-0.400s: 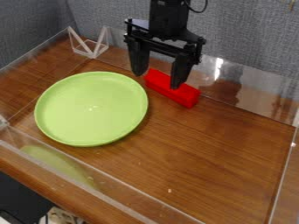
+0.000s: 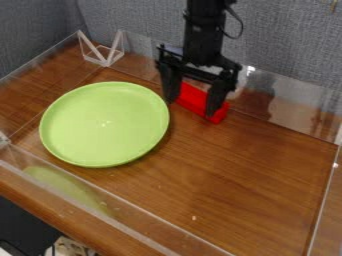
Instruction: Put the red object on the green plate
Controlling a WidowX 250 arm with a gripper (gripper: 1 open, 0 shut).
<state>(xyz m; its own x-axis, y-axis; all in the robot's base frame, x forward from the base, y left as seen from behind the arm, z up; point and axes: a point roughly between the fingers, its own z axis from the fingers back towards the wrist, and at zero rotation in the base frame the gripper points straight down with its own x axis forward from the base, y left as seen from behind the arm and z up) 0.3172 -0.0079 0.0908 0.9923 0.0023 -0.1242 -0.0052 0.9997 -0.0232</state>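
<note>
The red object [image 2: 203, 101], a bright red bar, lies on the wooden table just right of the green plate [image 2: 104, 123]. My gripper [image 2: 197, 97] points straight down near it and is open. Its two black fingers stand in front of the bar, one finger [image 2: 171, 92] near the plate's rim. Part of the block is hidden behind the fingers. I cannot tell whether the fingers touch the block. The lime-green plate holds nothing.
Clear acrylic walls [image 2: 160, 225] run around the wooden table [image 2: 241, 180]. A small white wire-frame stand [image 2: 99, 47] sits at the back left corner. Grey fabric forms the backdrop.
The gripper has shifted a little to the right and dropped lower, so its open fingers are now in front of the red block. Block and plate have not moved.
</note>
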